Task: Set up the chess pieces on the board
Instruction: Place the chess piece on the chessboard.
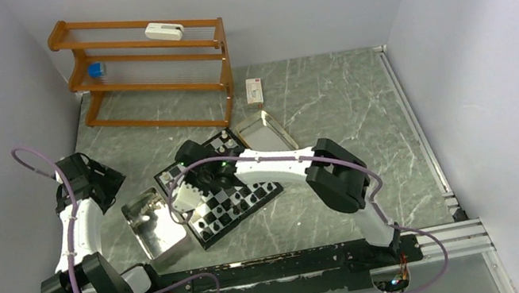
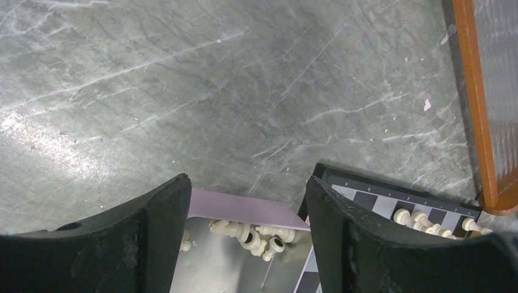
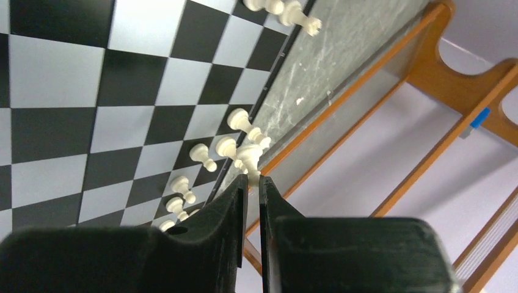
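Note:
The board (image 1: pixel 237 199) lies mid-table and my right arm reaches over it. My right gripper (image 3: pixel 253 178) hangs at the board's (image 3: pixel 122 122) edge row. Its jaws are nearly together, pinching the top of a cream-white chess piece (image 3: pixel 249 155) that stands upright among other white pieces (image 3: pixel 201 152). In the top view this gripper (image 1: pixel 191 163) is over the board's far left corner. My left gripper (image 2: pixel 247 180) is open and holds nothing. It hovers beside a metal tray (image 2: pixel 207 268) that holds several white pieces (image 2: pixel 256 235) lying loose. More white pieces (image 2: pixel 421 221) stand on the board's far row.
The metal tray (image 1: pixel 147 251) sits just left of the board, and a second tray (image 1: pixel 263 131) lies behind it. A wooden rack (image 1: pixel 146 70) stands at the back left, with a small box (image 1: pixel 254 91) beside it. Walls close in both sides.

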### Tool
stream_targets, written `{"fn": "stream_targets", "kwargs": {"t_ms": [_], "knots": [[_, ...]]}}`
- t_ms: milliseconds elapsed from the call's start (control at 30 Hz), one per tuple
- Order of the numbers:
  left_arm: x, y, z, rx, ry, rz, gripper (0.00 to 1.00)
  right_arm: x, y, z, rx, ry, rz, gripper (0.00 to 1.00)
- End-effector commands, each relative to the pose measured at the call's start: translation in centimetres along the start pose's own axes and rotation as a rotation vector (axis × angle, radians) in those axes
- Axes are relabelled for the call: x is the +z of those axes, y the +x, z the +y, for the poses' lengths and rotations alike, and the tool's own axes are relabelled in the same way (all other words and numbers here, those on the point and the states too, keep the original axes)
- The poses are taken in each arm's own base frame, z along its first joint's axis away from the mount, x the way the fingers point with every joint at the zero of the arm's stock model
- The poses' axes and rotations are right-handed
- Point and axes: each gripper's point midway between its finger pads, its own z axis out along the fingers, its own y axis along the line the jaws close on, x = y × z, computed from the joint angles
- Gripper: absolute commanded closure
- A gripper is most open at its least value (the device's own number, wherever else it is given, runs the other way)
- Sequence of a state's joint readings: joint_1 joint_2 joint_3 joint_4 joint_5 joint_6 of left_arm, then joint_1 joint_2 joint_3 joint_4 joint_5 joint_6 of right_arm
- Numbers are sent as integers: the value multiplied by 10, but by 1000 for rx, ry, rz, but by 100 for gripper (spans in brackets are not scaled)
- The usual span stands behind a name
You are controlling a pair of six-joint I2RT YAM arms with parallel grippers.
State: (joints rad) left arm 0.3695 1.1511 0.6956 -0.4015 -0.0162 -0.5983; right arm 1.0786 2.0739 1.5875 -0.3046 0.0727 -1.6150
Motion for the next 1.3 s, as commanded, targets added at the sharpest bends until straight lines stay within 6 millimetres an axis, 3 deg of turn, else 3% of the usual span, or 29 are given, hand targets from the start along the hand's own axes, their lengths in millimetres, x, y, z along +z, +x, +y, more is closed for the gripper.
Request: {"fn": "stream_targets", "kwargs": {"t_ms": [0, 333, 700, 1000, 1267], "knots": [[2, -5, -6, -2, 37, -24, 27, 11, 3, 10, -83, -56, 51, 84], [4, -1, -10, -7, 60, -2, 27, 32, -4, 34, -91, -168, 22, 83], [5, 0, -9, -3, 54, 1, 27, 43, 6, 44, -98, -190, 48, 82], [6, -3, -9, -7, 48, -1, 27, 44, 6, 38, -52, -160, 43, 79], [1, -6, -12, -5, 57, -6, 27, 21, 2, 9, 150, -78, -70, 66]]}}
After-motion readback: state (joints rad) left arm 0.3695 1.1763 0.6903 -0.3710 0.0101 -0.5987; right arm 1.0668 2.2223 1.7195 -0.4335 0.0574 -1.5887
